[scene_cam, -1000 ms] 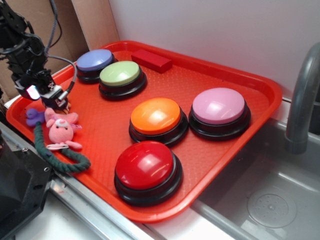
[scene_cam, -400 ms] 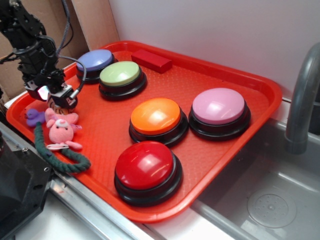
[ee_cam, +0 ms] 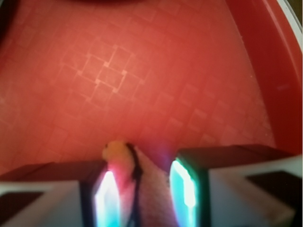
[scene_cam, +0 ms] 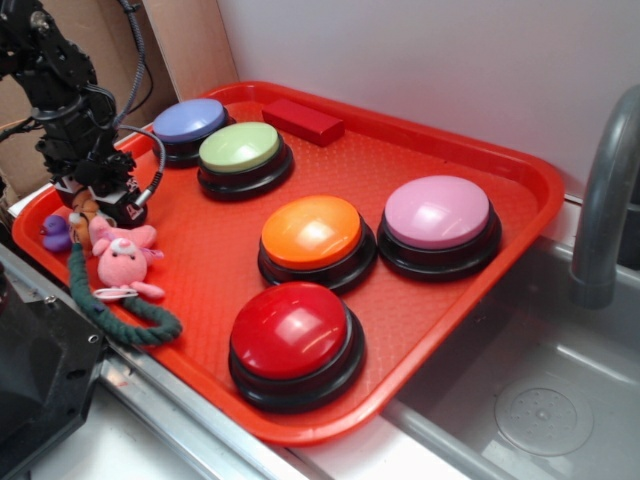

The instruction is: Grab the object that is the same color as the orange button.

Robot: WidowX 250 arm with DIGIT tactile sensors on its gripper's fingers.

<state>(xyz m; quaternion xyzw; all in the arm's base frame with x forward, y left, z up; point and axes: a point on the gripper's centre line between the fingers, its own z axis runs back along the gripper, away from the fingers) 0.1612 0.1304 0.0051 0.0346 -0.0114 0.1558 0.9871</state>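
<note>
I have the gripper over the tiger, fingers spread around it. Not pinched yet; closing and lifting remain.

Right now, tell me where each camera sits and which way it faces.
Exterior: off the tray's near corner, raised, looking down across the red tray and buttons; shows the arm and end effector at left.
Wrist: on the end effector, looking down at the tray floor; both fingers show, something orange and pink between them.
Shared: the tray and the end effector.
</note>
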